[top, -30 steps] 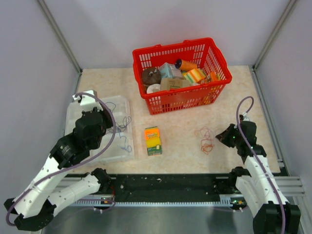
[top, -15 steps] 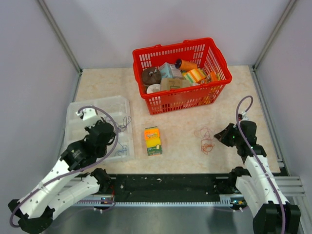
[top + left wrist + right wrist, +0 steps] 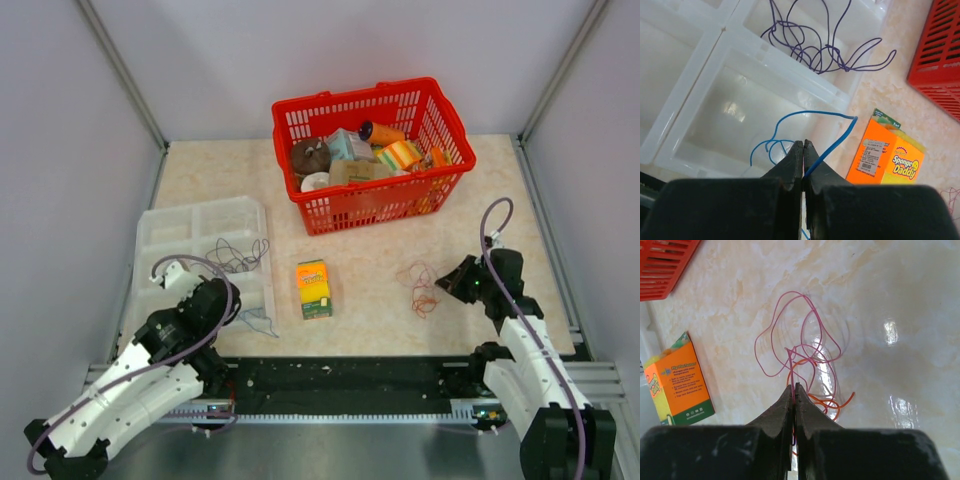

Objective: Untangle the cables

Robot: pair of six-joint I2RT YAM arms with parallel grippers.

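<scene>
While L hand (image 3: 803,146) pinches blue cable (image 3: 832,144), R hand (image 3: 793,388) pinches pink cable (image 3: 791,365).

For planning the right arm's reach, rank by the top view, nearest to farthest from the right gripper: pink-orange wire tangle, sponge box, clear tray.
1. The pink-orange wire tangle, at the right gripper fingertips, just to its left.
2. The sponge box, table centre.
3. The clear tray, far left.

Overhead plus close wrist views, sponge box (image 3: 314,288) shared
</scene>
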